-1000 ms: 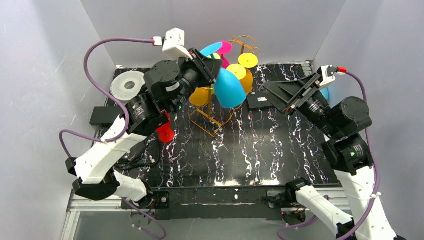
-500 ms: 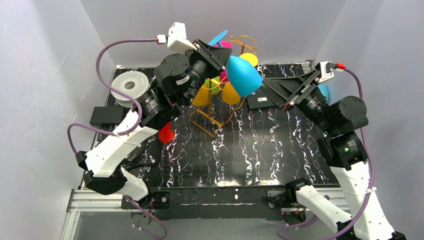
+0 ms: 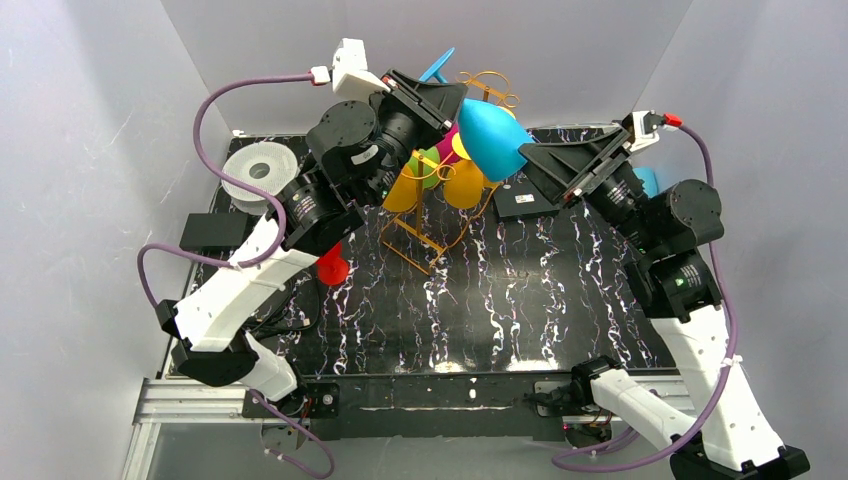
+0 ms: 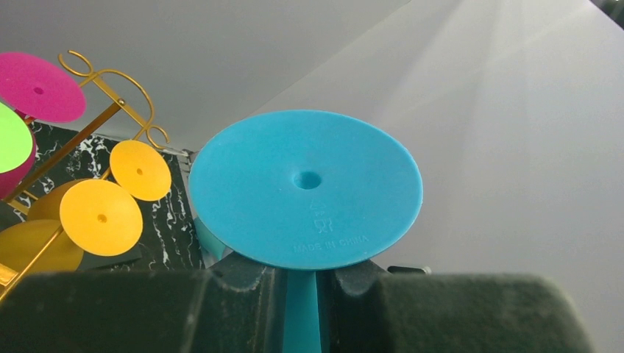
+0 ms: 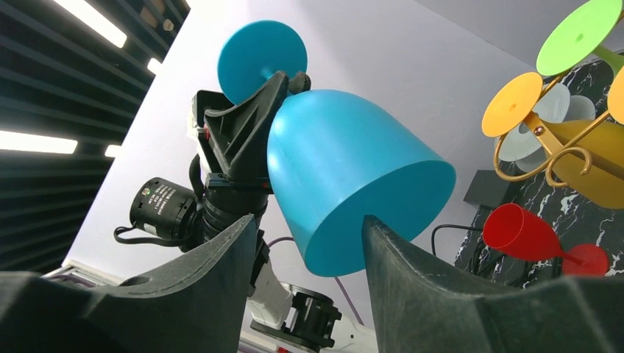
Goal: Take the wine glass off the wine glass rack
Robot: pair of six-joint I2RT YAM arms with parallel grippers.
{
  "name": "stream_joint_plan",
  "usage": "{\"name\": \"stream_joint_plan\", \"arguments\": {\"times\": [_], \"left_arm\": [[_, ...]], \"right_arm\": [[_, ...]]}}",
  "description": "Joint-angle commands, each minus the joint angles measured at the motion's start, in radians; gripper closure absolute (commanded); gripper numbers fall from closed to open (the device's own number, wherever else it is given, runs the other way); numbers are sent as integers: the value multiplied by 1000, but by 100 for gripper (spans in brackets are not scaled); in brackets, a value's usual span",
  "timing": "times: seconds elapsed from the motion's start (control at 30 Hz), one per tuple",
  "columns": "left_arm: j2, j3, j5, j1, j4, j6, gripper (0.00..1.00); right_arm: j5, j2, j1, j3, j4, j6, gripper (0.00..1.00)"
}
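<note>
**A:** What is seen from above?

**B:** The blue wine glass [image 3: 490, 135] is held over the back of the table [image 3: 520, 300] by the left end effector [image 3: 445, 95], which is clamped on its stem. The bowl is tipped toward the right end effector [image 3: 540, 170], whose fingers are spread wide just beside the rim. Whether they touch it cannot be told.

**A:** And the wine glass rack [image 3: 418, 237]?

**B:** It is stood at the back middle, with yellow glasses [image 3: 462, 185] hung on it. A red glass [image 3: 330, 268] is stood on the table's left half.

**A:** What is shown by the left wrist view?

**B:** The blue foot [image 4: 305, 187] is seen face-on just above the fingers, and the stem is pinched between them. The rack is seen to the left, apart from the foot.

**A:** And by the right wrist view?

**B:** The bowl [image 5: 353, 191], mouth down, is framed between the two widely parted fingers. Nothing is gripped by them. The bowl is seen clear of the rack, which is at the right.
</note>
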Motion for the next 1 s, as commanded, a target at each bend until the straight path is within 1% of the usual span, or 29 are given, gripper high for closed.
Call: {"name": "stream_joint_plan", "arguments": {"times": [0.0,0.33,0.7,0.8,0.9,0.97], "left_arm": [[-21,30,-38,3,115,-26,100],[-29,11,-45,3,138,-31,100],[-41,-22,-50,4,160,-48,100],[-49,-29,-56,4,153,-47,100],[-60,-40,-59,4,150,-42,100],[-67,-47,-63,3,152,-40,100]], "right_arm": [[-10,2,-3,1,101,22,40],[-8,11,-3,-38,212,99,57],[4,22,-4,-46,267,140,69],[-1,27,-3,-46,271,150,82],[-5,32,-3,-46,274,155,98],[-6,34,-3,-46,276,156,99]]}}
